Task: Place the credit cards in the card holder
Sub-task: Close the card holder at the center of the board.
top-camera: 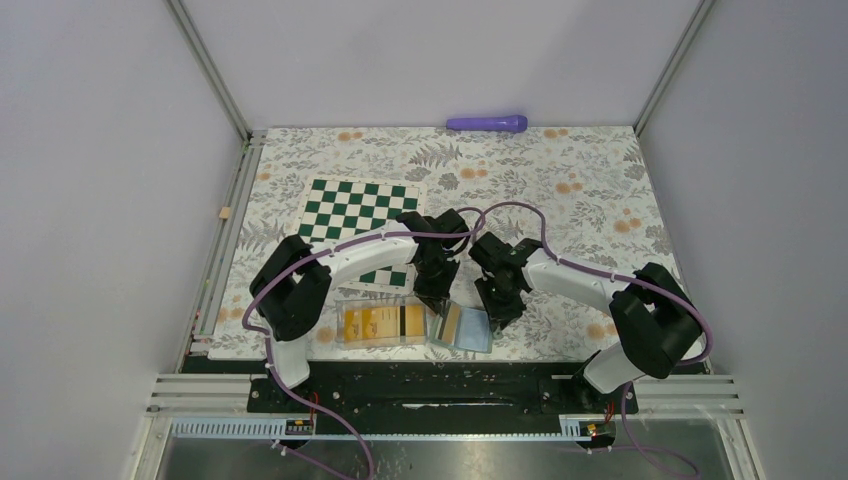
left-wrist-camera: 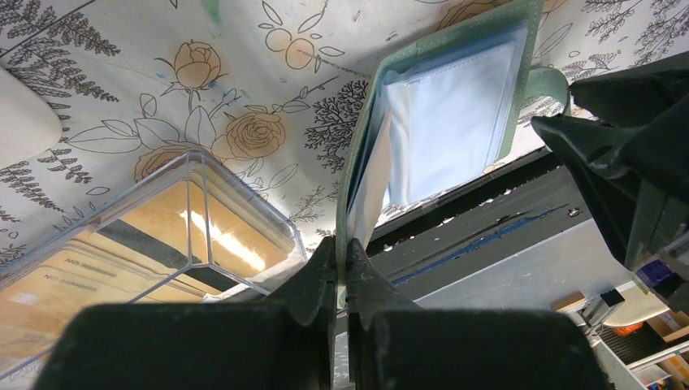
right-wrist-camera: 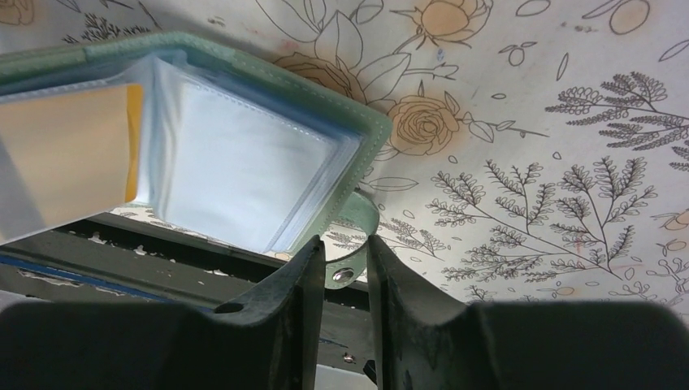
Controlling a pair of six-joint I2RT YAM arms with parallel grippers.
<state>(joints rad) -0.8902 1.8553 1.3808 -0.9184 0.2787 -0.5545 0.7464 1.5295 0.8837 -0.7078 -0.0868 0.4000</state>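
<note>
**A:** What did the place look like?

**B:** It was a table under a floral cloth, with pale walls on three sides. Metal rails ran along the near edge, where both arms were bolted.

**A:** Was there any writing you could read?

**B:** No. The left wrist view showed lines of print on the cards, but they were too blurred to read. One card in the top view had a dark stripe.

**A:** Where were the cards?

**B:** Most lay flat in a clear box at the near edge of the cloth. One more card showed orange through a clear sleeve inside the holder.

**A:** And the holder itself?

**B:** It lay open just right of the box, with its light blue sleeves facing up, between the two grippers.

**A:** What were the fingers doing?

**B:** The left gripper was pinched tight on the edge of the holder's left cover and held that cover up on edge. The right gripper had its fingers a little apart with the snap tab between them. I could not tell whether they were pressing on it.

**A:** Was anything else around?

**B:** A green-and-white chessboard lay behind the box, and the left arm hid part of its middle. A purple cylinder lay against the far wall, well apart from the rest. From above, the grippers covered only the ends of the holder's far edge.
</note>
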